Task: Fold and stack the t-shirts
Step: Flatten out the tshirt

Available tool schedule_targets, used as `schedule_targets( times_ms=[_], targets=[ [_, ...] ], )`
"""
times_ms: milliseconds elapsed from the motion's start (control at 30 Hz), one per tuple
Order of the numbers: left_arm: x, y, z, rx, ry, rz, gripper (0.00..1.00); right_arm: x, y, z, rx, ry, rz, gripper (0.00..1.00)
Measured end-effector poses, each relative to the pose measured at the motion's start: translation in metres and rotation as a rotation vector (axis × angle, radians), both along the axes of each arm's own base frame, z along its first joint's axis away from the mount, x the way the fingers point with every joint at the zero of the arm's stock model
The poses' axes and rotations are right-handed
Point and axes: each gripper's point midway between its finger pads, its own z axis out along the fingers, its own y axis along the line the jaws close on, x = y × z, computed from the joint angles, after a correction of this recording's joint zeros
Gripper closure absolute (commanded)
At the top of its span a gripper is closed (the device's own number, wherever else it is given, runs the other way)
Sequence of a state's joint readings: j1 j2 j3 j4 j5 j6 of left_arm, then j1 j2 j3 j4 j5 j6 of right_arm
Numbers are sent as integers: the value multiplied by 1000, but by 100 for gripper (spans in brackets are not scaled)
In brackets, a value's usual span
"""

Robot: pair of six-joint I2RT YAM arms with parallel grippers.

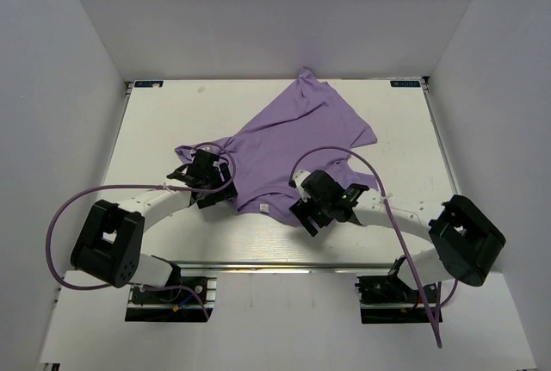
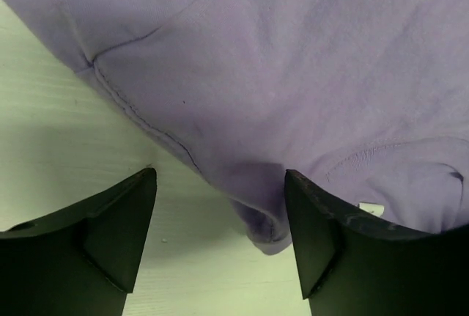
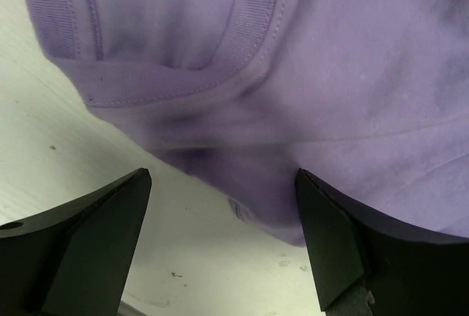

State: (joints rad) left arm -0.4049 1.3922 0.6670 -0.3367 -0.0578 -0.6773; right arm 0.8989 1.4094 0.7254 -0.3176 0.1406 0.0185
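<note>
Top external view: the t-shirt [image 1: 297, 134] lies rumpled on the table [image 1: 155, 130], reaching from the far edge to the near middle. The left gripper [image 2: 220, 184] and right gripper [image 3: 223, 180] flank its collar [image 3: 256, 45]. Both have jaws apart, straddling cloth folds unclamped, probably positioned to pinch and spread the shirt flat.

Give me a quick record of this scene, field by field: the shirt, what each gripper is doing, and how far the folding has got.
t-shirt: lavender, rumpled and unfolded, lying on the table
left gripper: open, a bulge of the shirt's edge between its fingers, not clamped
right gripper: open, at the shirt's edge just below the collar, not clamped
folding: not yet begun
stack: none, only one shirt in view
</note>
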Motion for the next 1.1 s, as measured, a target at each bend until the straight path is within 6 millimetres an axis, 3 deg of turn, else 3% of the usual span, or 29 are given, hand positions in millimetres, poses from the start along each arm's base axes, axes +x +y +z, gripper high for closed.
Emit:
schedule_targets(
  times_ms=[133,233,267,300,367,533,600,667,733,833,1100],
  targets=[
    [1,-1,-3,-11,0,5,40,5,-1,0,-11,-31,-13,21],
    [0,-2,-4,-21,1,7,60,10,-4,-4,-41,-44,-25,34],
    [-1,-3,-5,-24,3,7,70,11,-5,-8,-59,-44,-30,52],
    [-1,-3,-6,-27,4,4,96,13,-5,-9,-68,-47,-32,65],
    [0,-6,-6,-35,2,-2,100,19,-5,-11,-92,-68,-49,95],
    [4,-10,-6,-38,2,-27,100,23,-9,-7,-111,-99,-71,100],
    [7,-13,-1,-47,-9,-39,100,21,-7,7,-73,-112,-69,98],
    [11,-15,9,-56,-34,-52,100,22,-1,32,10,-148,-63,96],
    [14,-18,28,-78,-87,-64,100,21,6,61,105,-193,-45,100],
    [24,-22,75,-124,-222,-79,100,20,13,107,239,-271,-21,100],
    [48,-17,254,-205,-691,-65,100,23,3,241,484,-611,54,100]
  ],
)
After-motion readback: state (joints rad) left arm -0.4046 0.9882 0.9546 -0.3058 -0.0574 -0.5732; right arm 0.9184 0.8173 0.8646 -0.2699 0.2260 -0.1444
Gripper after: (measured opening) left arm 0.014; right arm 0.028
